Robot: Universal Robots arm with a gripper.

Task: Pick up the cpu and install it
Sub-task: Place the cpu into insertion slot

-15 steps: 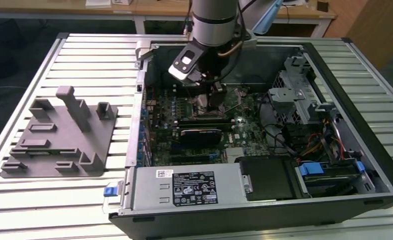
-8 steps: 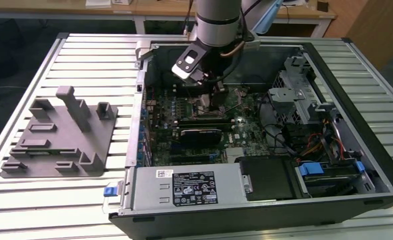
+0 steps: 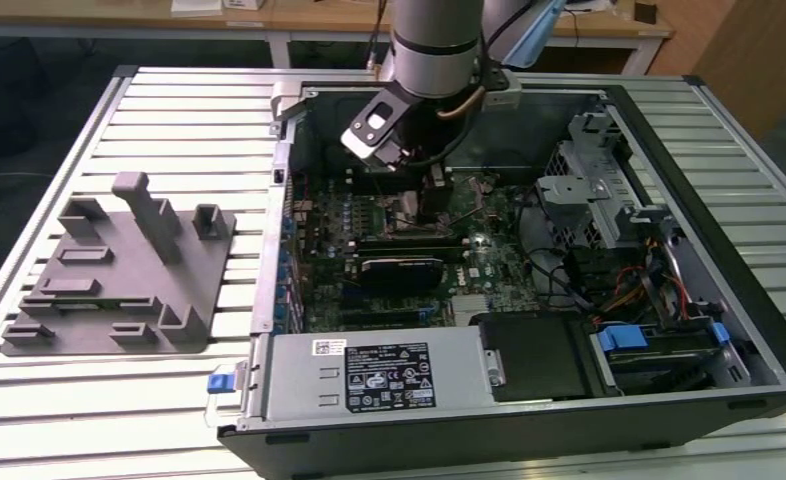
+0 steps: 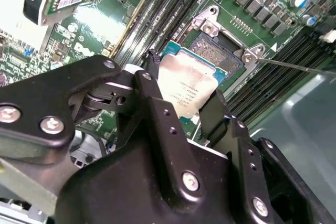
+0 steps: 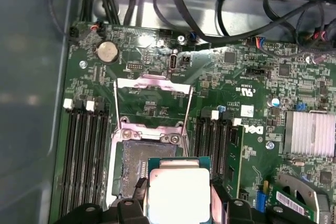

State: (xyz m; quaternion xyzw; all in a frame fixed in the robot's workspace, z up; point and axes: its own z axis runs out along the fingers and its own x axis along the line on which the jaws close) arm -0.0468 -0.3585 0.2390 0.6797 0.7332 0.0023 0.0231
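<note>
Placement stage: cpu (image 4: 185, 83) in gripper (image 4: 184, 98)

Jaws clamped on the cpu's opposite edges, plate up, likely sparing its contacts. Open socket (image 4: 216, 51) lies just beyond the gripper, retention frame (image 5: 151, 81) flipped back so seating is unblocked. Looks not yet seated.

Bright light throws white glare on the cpu (image 4: 189, 85) and motherboard (image 4: 100, 24).
</note>
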